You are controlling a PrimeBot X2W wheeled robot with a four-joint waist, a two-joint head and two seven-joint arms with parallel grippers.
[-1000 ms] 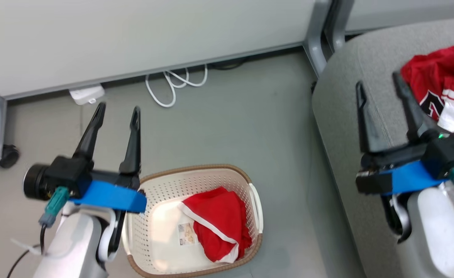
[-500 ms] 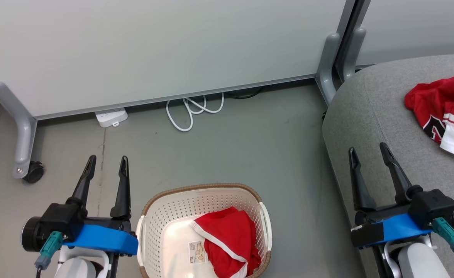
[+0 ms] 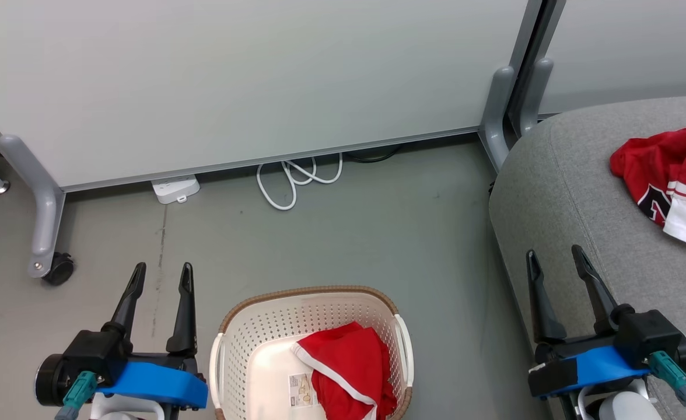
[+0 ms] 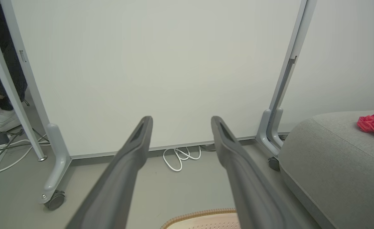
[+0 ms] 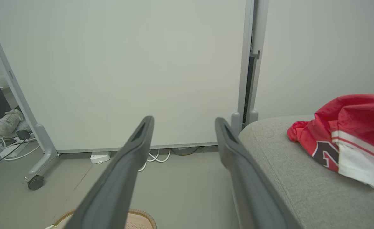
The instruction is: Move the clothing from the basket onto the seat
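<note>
Grey floor [image 3: 343, 245] is stretching out in front of a white partition panel [image 3: 232, 76], and on it the cream perforated laundry basket [image 3: 249, 338] is sitting at the bottom of the head view. One red garment [image 3: 349, 367] with a white trim stripe is lying crumpled inside, filling the basket's right half just beside the label sticker [image 3: 302, 389] on its bottom. The other red garment [image 3: 664, 163], showing white trim and a black-and-white printed mark, is lying bunched on the light grey sofa [image 3: 564, 192] at the right, well apart from the basket.

The left claw [image 3: 163, 266] is hovering over the floor just left of the basket, its two dark fingers [image 3: 185, 303] standing wide apart and holding nothing. The right claw [image 3: 553, 252] is hanging over the sofa's rounded left edge, likewise spread wide and empty; the garment on the seat is lying up and to the right of it, not touching.

Farther out, a looped white cable [image 3: 296, 181] and a white power strip [image 3: 175, 188] are lying on the floor along the foot of the panel. A grey frame leg with a black caster [image 3: 58, 271] is standing at the left. In the right wrist view a white sneaker [image 5: 8, 122] is resting among cables past the panel's left edge.
</note>
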